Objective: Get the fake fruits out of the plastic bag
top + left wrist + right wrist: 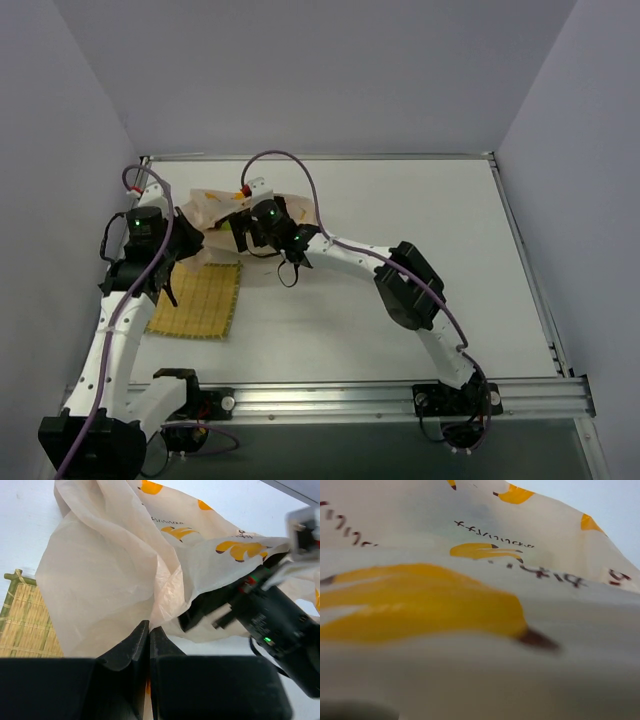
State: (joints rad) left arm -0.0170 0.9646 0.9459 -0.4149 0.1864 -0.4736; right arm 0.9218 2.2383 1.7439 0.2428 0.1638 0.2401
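Overhead view: even, diffuse light, faint soft shadows on table [420, 200], no glare.
Left wrist view: plastic bag [100, 580] bright and sharp; left gripper [149, 627] dark, underexposed.
Right wrist view: bag very close, banana print [420, 600] blurred, lower edge out of focus.

Both arms are built of white tubular links joined by blocky black motor housings. The left arm [108, 350] and the right arm [345, 258] each carry a thin purple cable [300, 170] along the links, and it arcs loose near the wrist. A small green light [135, 222] glows on each black wrist housing. The left hand [149, 630] has two matt black, wedge-shaped fingers [127, 650].
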